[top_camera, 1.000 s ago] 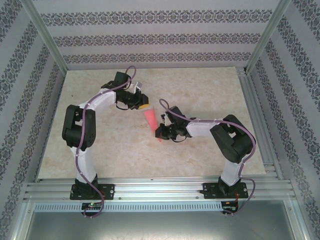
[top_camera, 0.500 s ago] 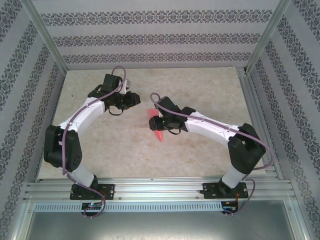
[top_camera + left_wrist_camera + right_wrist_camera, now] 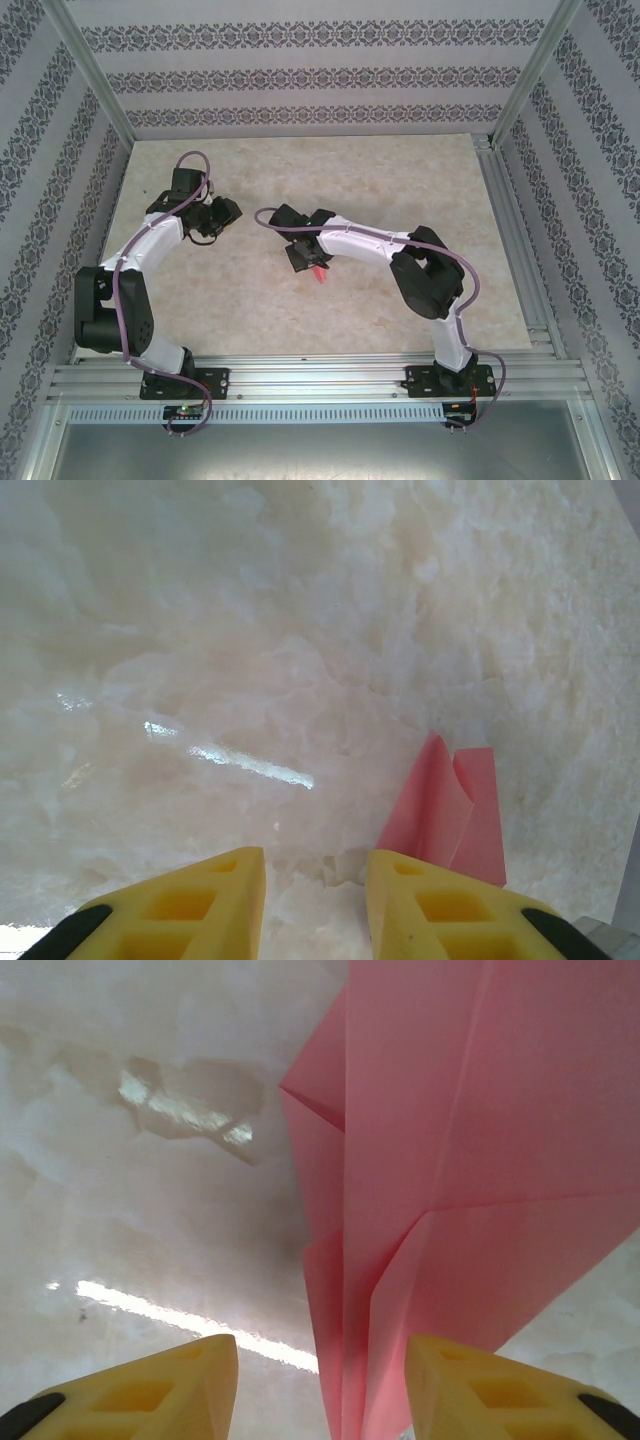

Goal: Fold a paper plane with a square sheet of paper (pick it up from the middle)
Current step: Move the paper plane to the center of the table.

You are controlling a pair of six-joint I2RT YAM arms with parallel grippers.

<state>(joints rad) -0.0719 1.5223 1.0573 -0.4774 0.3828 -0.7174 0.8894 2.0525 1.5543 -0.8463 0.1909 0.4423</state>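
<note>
While both arms reach out over the marbled table [image 3: 420, 170], the paper plane [image 3: 318, 273] lies on it just below frame centre in the top view, mostly covered by the right gripper [image 3: 300, 258]. Right wrist cam: jaws parted, moderate gap, the plane's narrow folded end running down between the yellow fingers [image 3: 150, 1390]; can't tell if either pad touches it. Left gripper [image 3: 226, 212] sits centre-left, apart from the plane, jaws narrowly parted, nothing between them. Left wrist cam: pink paper at lower right.
</note>
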